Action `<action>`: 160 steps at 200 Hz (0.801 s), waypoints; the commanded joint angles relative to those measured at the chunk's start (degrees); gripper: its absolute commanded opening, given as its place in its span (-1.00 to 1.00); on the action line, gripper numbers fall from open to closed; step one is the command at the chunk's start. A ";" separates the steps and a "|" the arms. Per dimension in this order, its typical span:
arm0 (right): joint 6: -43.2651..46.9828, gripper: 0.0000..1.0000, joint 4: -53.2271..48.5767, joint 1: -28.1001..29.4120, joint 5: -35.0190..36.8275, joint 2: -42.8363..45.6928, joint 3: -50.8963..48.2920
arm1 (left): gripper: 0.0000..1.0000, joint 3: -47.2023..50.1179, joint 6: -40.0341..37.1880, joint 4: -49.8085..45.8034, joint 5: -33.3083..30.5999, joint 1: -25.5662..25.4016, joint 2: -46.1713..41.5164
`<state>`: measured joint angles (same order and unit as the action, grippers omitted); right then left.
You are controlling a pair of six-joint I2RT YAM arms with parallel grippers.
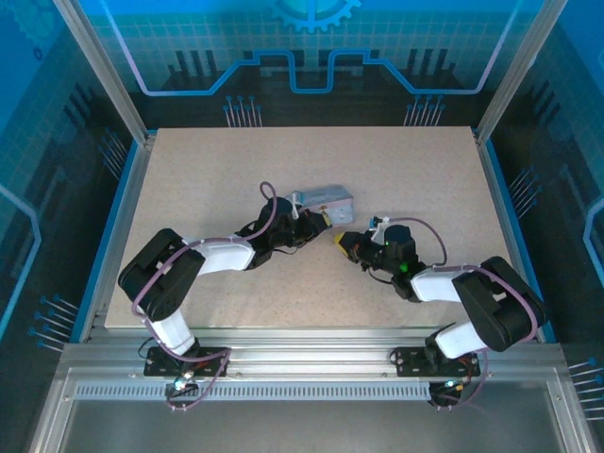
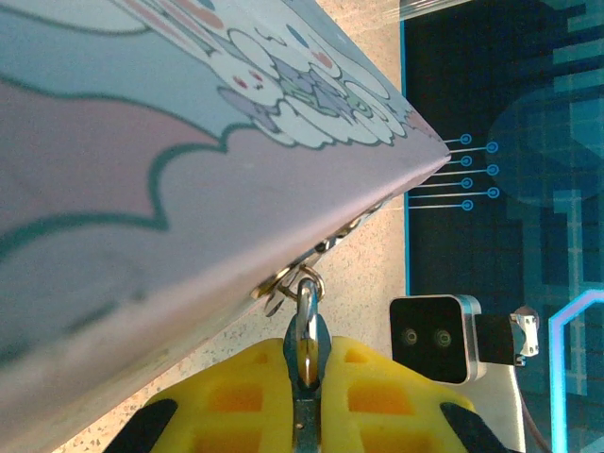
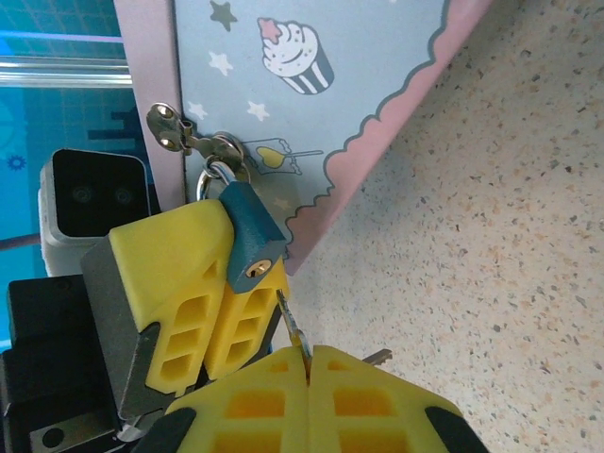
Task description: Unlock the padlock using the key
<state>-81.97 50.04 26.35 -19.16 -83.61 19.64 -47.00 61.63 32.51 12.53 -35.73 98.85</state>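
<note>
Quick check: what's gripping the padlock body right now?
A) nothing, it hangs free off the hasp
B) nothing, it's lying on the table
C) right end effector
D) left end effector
D: the left end effector is clamped on the padlock, while the right end effector pinches the key just below it.

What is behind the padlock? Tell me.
The pale blue tin box, whose hasp carries the shackle. The left gripper, shut on the padlock, covers part of the box wall behind it.

Robot lab cell, aluminium frame [image 1: 104,71], blue circuit-print walls [image 1: 311,47], speckled table [image 1: 208,179]
</note>
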 commanded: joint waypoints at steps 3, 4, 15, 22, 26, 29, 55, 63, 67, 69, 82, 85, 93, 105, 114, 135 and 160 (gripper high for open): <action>-0.55 -1.00 3.09 1.06 1.40 -0.41 1.02 | -1.00 0.76 0.86 3.51 1.53 0.39 0.82; -0.55 -1.00 3.07 1.07 1.45 -0.45 1.02 | -1.00 0.77 0.91 3.52 1.57 0.39 0.82; -0.63 -1.00 3.65 1.05 1.73 -0.50 0.77 | -1.00 0.82 1.02 3.72 1.58 0.39 1.02; -0.77 -1.00 3.93 1.07 1.89 -0.50 0.64 | -1.00 0.94 1.04 3.84 1.56 0.36 1.02; -0.82 -1.00 3.97 1.02 1.99 -0.50 0.58 | -1.00 0.88 1.12 3.85 1.57 0.37 1.04; -0.82 -1.00 4.04 1.00 2.02 -0.50 0.59 | -1.00 0.91 1.13 3.89 1.53 0.37 1.01; -0.91 -1.00 4.36 1.14 2.11 -0.76 0.58 | -1.00 0.86 1.25 4.16 1.62 0.39 1.18; -0.90 -1.00 4.34 1.12 2.10 -0.85 0.58 | -1.00 0.86 1.30 4.26 1.62 0.41 1.17; -0.91 -1.00 4.36 1.10 2.17 -0.92 0.59 | -1.00 0.87 1.29 4.27 1.66 0.42 1.17; -0.95 -1.00 4.30 1.08 2.19 -0.93 0.58 | -1.00 0.91 1.30 4.24 1.63 0.40 1.17; -0.99 -1.00 4.50 1.23 2.32 -1.02 0.42 | -1.00 0.98 1.34 4.34 1.64 0.41 1.17; -0.99 -1.00 4.50 1.24 2.29 -1.02 0.40 | -1.00 0.97 1.34 4.39 1.68 0.42 1.17; -0.99 -1.00 4.51 1.21 2.33 -1.11 0.26 | -1.00 1.08 1.37 4.51 1.60 0.44 1.24; -0.99 -1.00 4.70 1.18 2.54 -1.11 0.03 | -1.00 1.21 1.56 4.68 1.55 0.40 1.29; -1.08 -1.00 4.71 1.32 2.77 -1.03 -0.24 | -1.00 1.25 1.61 4.89 1.56 0.40 1.26; -1.26 -1.00 5.22 1.27 3.20 -0.94 -0.65 | -1.00 1.30 1.70 5.01 1.53 0.44 1.26; -1.83 -1.00 5.46 1.54 4.66 -0.68 -1.33 | -1.00 1.54 1.96 5.54 1.44 0.42 1.35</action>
<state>-82.96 52.47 26.79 -17.21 -84.03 19.44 -46.02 63.11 35.20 12.95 -35.70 99.61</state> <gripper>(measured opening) 0.058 0.102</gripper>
